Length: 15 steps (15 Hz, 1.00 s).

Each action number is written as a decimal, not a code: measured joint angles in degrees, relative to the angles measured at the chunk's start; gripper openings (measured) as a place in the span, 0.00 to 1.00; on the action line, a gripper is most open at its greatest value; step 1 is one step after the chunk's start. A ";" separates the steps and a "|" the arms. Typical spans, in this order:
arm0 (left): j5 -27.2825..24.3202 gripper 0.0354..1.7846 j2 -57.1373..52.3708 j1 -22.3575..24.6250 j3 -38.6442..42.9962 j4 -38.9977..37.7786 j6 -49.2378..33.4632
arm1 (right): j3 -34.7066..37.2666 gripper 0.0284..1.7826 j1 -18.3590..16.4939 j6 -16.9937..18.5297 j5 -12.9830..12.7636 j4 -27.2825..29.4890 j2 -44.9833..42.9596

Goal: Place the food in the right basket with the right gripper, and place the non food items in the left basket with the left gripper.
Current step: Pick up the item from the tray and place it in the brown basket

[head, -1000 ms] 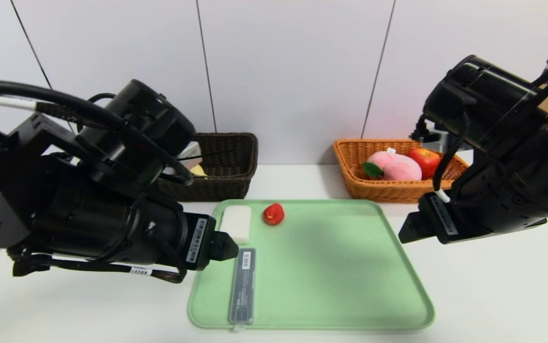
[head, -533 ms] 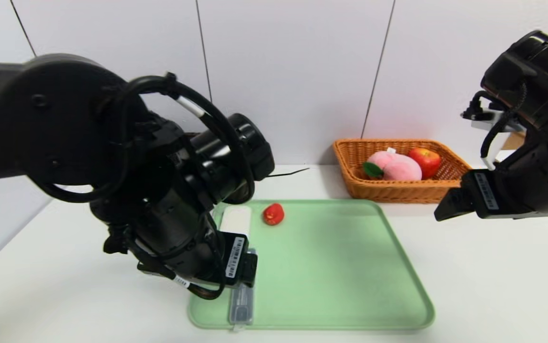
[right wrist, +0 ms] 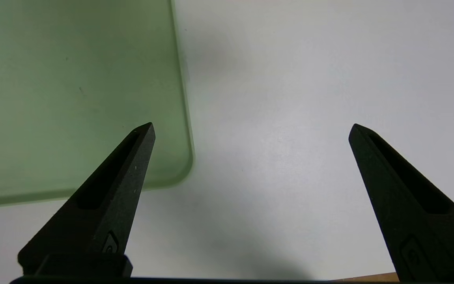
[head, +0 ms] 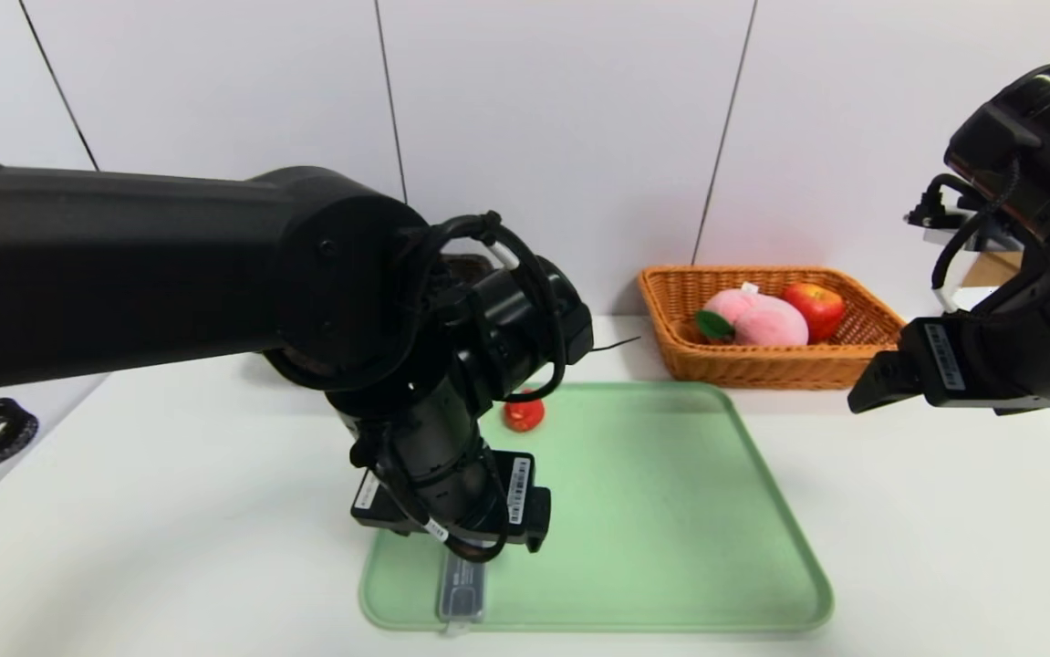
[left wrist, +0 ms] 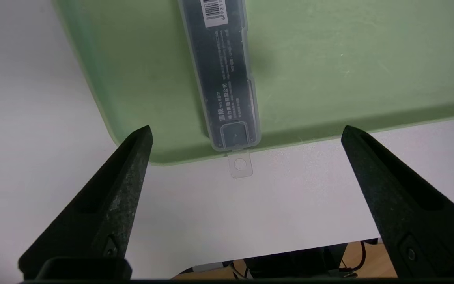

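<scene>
The left pincer (left wrist: 246, 132) is hanging with its jaws spread wide, one tip on each side of the slim grey case (left wrist: 227, 79). The case is lying on the green tray (left wrist: 329, 59), its clear hang tab (left wrist: 240, 165) jutting past the tray's rim onto the white bench (left wrist: 33, 98).

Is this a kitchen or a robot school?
Probably a robot practice lab: a bare white table, plain wall panels, and a green tray with a plush peach in a basket.
</scene>
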 joint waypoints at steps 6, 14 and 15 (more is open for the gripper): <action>0.28 0.94 3.38 0.38 -0.38 -0.07 -3.94 | 3.78 0.95 0.11 0.05 1.95 -4.11 -1.91; 0.09 0.94 6.78 2.32 -1.54 -0.07 -2.89 | 6.60 0.95 0.17 -0.11 3.13 -4.84 -2.60; 0.11 0.94 7.18 2.36 -1.56 -0.11 -2.32 | 6.97 0.95 0.17 -0.09 3.22 -4.85 -2.65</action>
